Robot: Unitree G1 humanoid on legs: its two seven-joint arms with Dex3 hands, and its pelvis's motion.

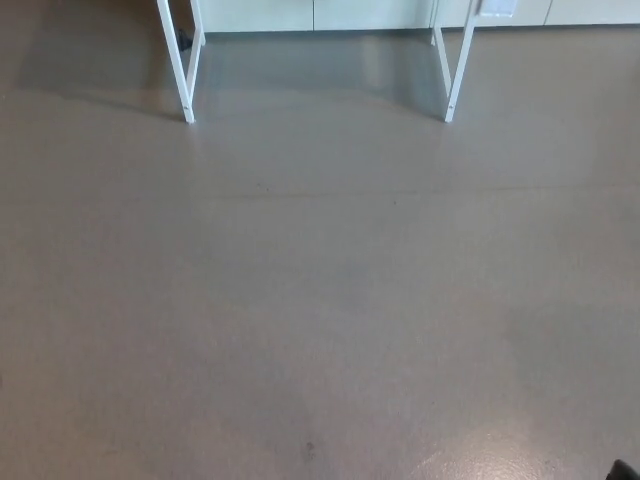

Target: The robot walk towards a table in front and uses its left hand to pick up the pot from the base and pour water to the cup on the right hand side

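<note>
I cannot make out either hand of mine in the head view, so I cannot tell whether either one is spread or closed, or holding anything. A small dark shape (625,469) is poking in at the bottom right corner, but I cannot tell what it is.

I am looking down at a bare grey floor (320,300). Ahead, at the top of the picture, the white legs (187,75) of the bench are standing, one pair on my left and another (452,80) on my right, with white panels (330,14) behind them. The bench top, the pot, its base and the cup are all lying above the frame, well apart from me.

My worry is that I am walking with the pot unseen: I could be stopping too short to reach it, drifting off line, or bumping a leg and shaking the bench.
</note>
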